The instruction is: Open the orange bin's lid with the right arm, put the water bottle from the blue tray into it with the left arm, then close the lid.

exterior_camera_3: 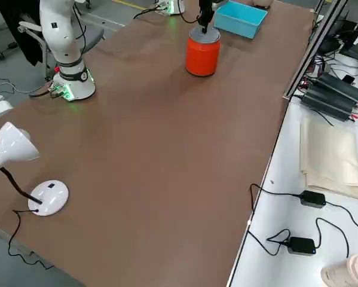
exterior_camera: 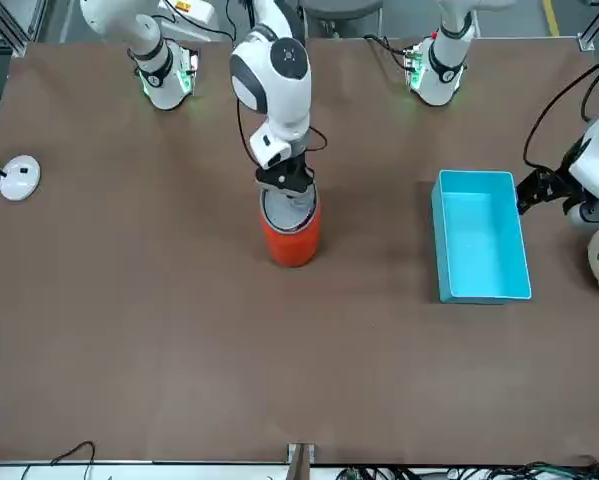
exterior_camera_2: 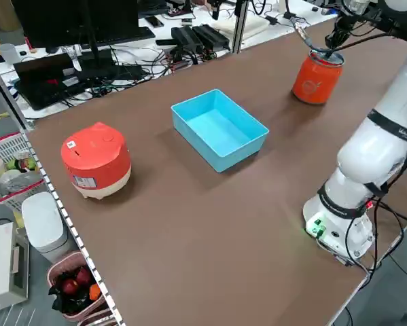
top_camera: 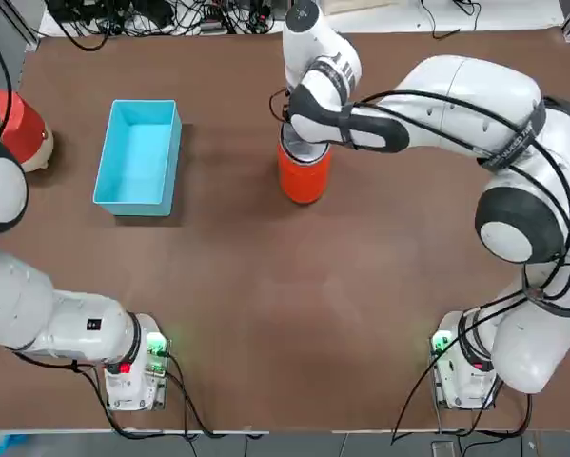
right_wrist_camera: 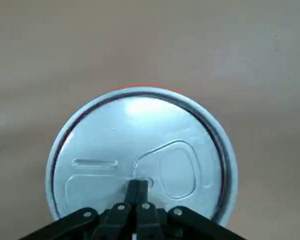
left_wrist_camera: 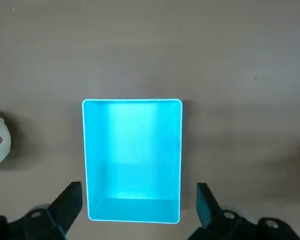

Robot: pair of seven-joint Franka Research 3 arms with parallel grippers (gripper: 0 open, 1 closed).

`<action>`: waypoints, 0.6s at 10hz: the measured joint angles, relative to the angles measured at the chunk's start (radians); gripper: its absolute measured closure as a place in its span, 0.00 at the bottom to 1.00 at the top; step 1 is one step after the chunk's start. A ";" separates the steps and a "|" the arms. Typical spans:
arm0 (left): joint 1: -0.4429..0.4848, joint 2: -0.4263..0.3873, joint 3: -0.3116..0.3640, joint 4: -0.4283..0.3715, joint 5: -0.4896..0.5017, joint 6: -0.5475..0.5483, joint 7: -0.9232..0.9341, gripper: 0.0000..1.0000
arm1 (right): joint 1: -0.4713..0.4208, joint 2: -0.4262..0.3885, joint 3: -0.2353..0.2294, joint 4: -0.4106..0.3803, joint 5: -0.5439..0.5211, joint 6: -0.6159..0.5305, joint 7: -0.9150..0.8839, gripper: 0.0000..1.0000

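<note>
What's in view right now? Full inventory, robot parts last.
orange bin: 1, orange, far middle of the table.
lid: 1, grey, flat on the orange bin.
blue tray: 1, light blue, robot's left of the bin, empty; no bottle visible.
red-and-white rounded object: 1, at the table's left edge beside the tray.
white desk lamp: 1, near the table's right edge.
table: 1, brown.
black boxes, cables and adapters: several, on the bench beside the table.
right tool: 1, black, fingers together, tips on the lid.
left tool: 1, black, fingers apart, hanging above the tray.
</note>
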 joint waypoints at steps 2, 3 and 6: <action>0.013 -0.002 -0.007 0.000 -0.038 -0.004 0.000 0.00 | 0.002 0.006 0.000 0.001 -0.013 0.005 0.007 0.98; 0.035 -0.003 -0.033 0.003 -0.049 -0.007 0.000 0.00 | 0.004 0.008 0.000 0.002 -0.032 0.008 0.025 0.98; 0.060 -0.005 -0.086 0.040 -0.055 -0.036 0.000 0.00 | 0.027 0.015 0.000 0.002 -0.090 0.012 0.092 0.98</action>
